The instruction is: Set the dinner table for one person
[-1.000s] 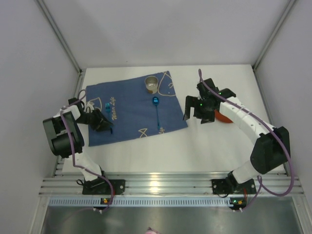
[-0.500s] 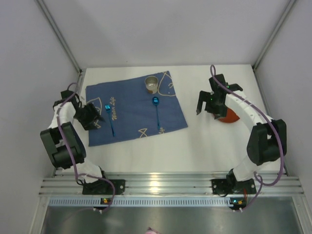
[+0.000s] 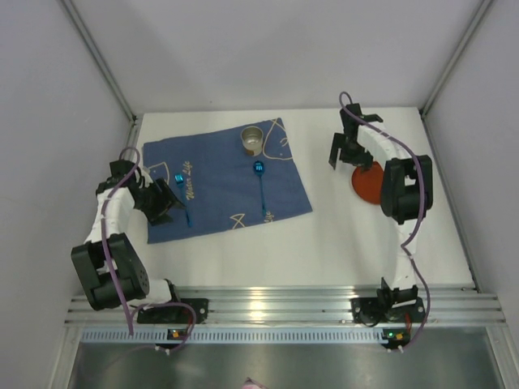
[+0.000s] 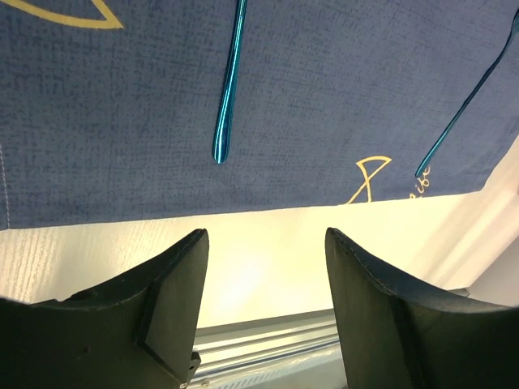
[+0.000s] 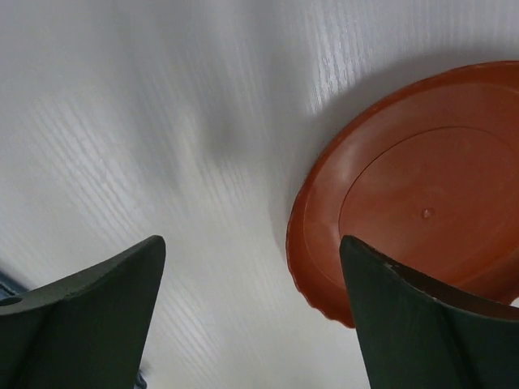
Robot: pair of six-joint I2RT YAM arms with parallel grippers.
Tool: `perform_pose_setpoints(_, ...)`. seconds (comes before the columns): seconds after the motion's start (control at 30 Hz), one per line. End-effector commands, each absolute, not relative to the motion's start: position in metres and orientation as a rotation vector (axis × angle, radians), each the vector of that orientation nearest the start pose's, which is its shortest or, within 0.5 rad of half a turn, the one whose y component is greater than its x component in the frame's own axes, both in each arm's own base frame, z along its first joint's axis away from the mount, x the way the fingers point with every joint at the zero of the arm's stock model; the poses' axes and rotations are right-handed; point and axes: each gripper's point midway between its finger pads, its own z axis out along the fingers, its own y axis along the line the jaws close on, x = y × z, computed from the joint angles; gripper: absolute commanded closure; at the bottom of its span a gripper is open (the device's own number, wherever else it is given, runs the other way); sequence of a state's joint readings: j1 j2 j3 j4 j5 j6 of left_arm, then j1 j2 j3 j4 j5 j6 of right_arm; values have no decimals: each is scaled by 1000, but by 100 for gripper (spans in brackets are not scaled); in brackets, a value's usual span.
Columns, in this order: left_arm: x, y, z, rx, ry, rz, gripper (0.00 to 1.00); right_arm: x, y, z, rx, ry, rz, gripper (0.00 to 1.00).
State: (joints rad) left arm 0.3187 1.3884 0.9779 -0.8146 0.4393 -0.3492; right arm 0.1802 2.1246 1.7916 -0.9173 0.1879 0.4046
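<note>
I can pass across the table (image 3: 324, 243) at lower centre.
Cloth (image 3: 219, 203), cup (image 3: 253, 138) and spoon (image 3: 262, 190) fill the upper left; the plate (image 3: 366, 185) blocks the upper right.

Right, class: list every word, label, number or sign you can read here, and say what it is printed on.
"Water Life": gold lettering on the dark blue fish-print cloth; small, so the reading is uncertain.
"ife": gold script fragment at the cloth's edge, left wrist view; the rest is unreadable.
Orange plate, metal cup: no text visible.
</note>
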Motion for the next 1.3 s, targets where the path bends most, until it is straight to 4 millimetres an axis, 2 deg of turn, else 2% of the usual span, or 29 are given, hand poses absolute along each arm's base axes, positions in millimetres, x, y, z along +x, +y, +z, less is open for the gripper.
perform_pose_setpoints(0.0,284,2,114,-747,2589,-604,35,460,57,68,337,2759,-194,13)
perform_pose_setpoints(0.03,283,3,116,-747,2593,-589,35,459,56,57,336,2783,-211,21)
perform_pose_setpoints(0.17,281,3,120,-738,2579,-589,35,459,54,46,347,2799,-235,38)
perform_pose_setpoints(0.2,280,1,121,-733,2578,-596,35,458,54,43,351,2805,-240,47)
perform_pose_setpoints(0.3,279,1,120,-734,2577,-599,35,451,53,35,351,2823,-242,60)
perform_pose_setpoints(0.4,277,2,119,-729,2583,-588,35,443,51,28,352,2837,-241,79)
perform_pose_setpoints(0.43,276,2,119,-731,2586,-586,35,442,51,27,350,2833,-239,93)
perform_pose_setpoints(0.47,275,1,119,-727,2587,-586,35,439,52,26,347,2838,-239,100)
perform_pose_setpoints(0.57,274,0,122,-719,2582,-588,35,431,49,27,343,2839,-242,100)
perform_pose_setpoints(0.67,270,-1,124,-710,2580,-590,35,430,42,45,360,2792,-270,100)
perform_pose_setpoints(0.87,262,-6,123,-715,2574,-605,35,418,43,96,370,2694,-251,100)
perform_pose_setpoints(0.9,260,-6,126,-707,2565,-601,35,418,44,118,360,2639,-262,100)
perform_pose_setpoints(0.97,258,-5,129,-705,2554,-581,36,417,69,146,273,2585,-248,100)
perform_pose_setpoints(1.0,257,-4,132,-698,2541,-570,36,414,96,162,180,2553,-245,100)
perform_pose_setpoints(1.03,255,-4,133,-696,2539,-560,36,407,111,170,123,2555,-250,100)
perform_pose_setpoints(1.07,253,-1,135,-699,2530,-532,36,411,132,194,80,2503,-215,100)
perform_pose_setpoints(1.1,252,0,137,-701,2526,-519,36,408,150,200,39,2486,-223,100)
perform_pose_setpoints(1.13,250,1,138,-706,2524,-505,35,392,187,207,-73,2482,-193,100)
perform_pose_setpoints(1.17,250,2,143,-700,2515,-493,35,394,210,229,-95,2430,-134,100)
perform_pose_setpoints(1.2,245,5,144,-713,2523,-460,35,391,230,227,-133,2431,-127,100)
perform_pose_setpoints(1.23,243,7,145,-724,2527,-435,35,375,263,229,-221,2426,-80,100)
perform_pose_setpoints(1.27,239,9,144,-734,2527,-412,35,374,286,244,-250,2387,-6,100)
